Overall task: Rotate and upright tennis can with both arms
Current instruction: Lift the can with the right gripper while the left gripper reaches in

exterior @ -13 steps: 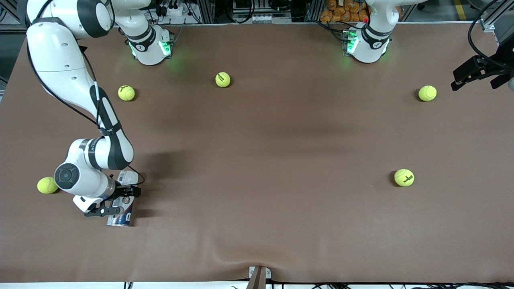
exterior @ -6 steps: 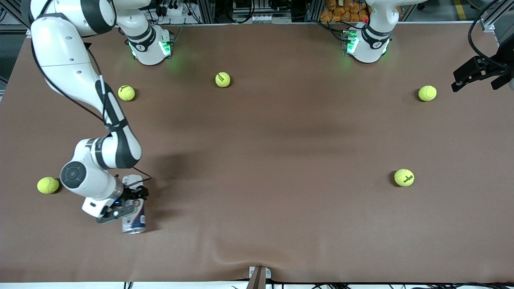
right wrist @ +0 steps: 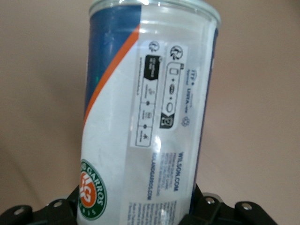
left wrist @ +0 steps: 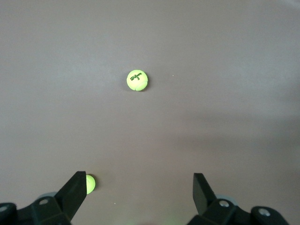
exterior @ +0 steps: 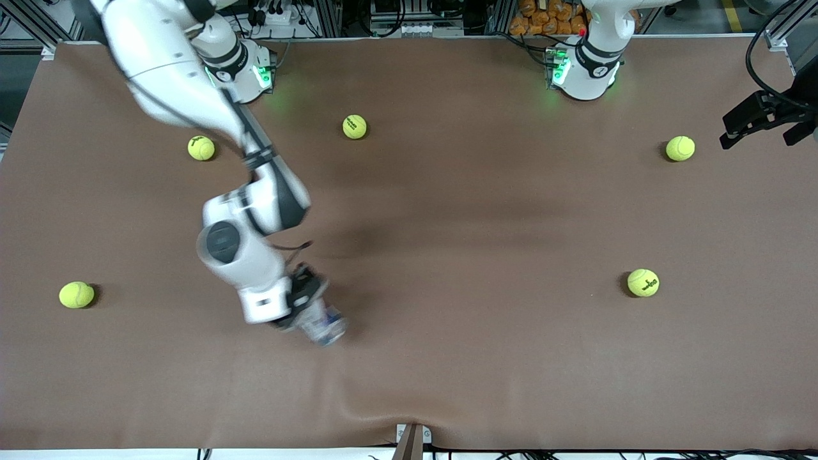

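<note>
The tennis can [exterior: 321, 321] is clamped at mid-body by the right gripper [exterior: 307, 306] above the worktop [exterior: 447, 255], long axis tilted, while the left gripper [left wrist: 139, 192] is held open, waiting.

Five yellow-green tennis balls lie well apart on the brown worktop [exterior: 447, 191]: at ten o'clock [exterior: 201, 147], eleven o'clock [exterior: 354, 126], two o'clock [exterior: 680, 148], four o'clock [exterior: 643, 282] and eight o'clock [exterior: 77, 294].

High front camera overlooks the table [exterior: 447, 211]; wrist cameras look down closely.
</note>
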Robot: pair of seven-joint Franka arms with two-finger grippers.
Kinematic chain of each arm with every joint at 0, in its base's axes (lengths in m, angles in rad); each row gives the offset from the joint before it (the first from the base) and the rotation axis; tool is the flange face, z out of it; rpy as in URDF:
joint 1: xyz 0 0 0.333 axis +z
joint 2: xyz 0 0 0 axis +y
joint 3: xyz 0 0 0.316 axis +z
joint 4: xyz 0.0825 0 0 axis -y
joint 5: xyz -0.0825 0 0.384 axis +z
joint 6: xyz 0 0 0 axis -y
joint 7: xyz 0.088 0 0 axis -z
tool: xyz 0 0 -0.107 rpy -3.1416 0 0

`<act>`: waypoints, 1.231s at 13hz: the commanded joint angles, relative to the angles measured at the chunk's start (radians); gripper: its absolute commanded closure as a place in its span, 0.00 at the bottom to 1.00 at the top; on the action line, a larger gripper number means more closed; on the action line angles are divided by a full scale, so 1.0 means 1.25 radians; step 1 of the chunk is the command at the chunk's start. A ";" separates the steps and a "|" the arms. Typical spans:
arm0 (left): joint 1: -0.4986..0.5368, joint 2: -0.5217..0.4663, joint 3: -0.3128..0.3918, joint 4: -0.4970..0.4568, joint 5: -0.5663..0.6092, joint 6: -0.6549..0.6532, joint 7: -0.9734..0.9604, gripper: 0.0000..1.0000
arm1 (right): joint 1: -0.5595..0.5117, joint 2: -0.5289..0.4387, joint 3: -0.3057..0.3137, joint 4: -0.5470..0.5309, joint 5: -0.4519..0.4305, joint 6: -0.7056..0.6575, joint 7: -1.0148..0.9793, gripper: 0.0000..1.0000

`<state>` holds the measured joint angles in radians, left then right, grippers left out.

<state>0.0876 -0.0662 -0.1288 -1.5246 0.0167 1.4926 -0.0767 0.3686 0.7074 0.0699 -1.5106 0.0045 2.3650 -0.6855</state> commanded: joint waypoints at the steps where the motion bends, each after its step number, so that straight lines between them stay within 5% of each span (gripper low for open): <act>1: 0.001 0.008 0.000 0.013 -0.010 0.001 0.013 0.00 | 0.089 -0.005 0.014 -0.014 0.004 0.009 -0.076 0.19; 6: 0.005 0.028 -0.001 -0.003 -0.023 -0.002 0.012 0.00 | 0.312 0.024 0.010 -0.021 -0.013 0.026 -0.092 0.19; 10: 0.002 0.070 -0.001 -0.038 -0.118 -0.002 0.001 0.00 | 0.313 0.072 0.012 -0.011 -0.123 0.029 -0.134 0.16; 12: -0.014 0.099 -0.001 -0.037 -0.132 0.001 -0.002 0.00 | 0.317 0.091 0.010 0.007 -0.124 0.032 -0.166 0.00; 16: -0.019 0.156 -0.001 -0.038 -0.250 0.012 -0.066 0.00 | 0.284 0.070 0.015 0.055 -0.086 0.000 -0.155 0.00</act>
<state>0.0687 0.1049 -0.1305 -1.5776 -0.2407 1.5025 -0.1263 0.7522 0.8101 0.0714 -1.4848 -0.1225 2.4029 -0.8696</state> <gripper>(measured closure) 0.000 0.000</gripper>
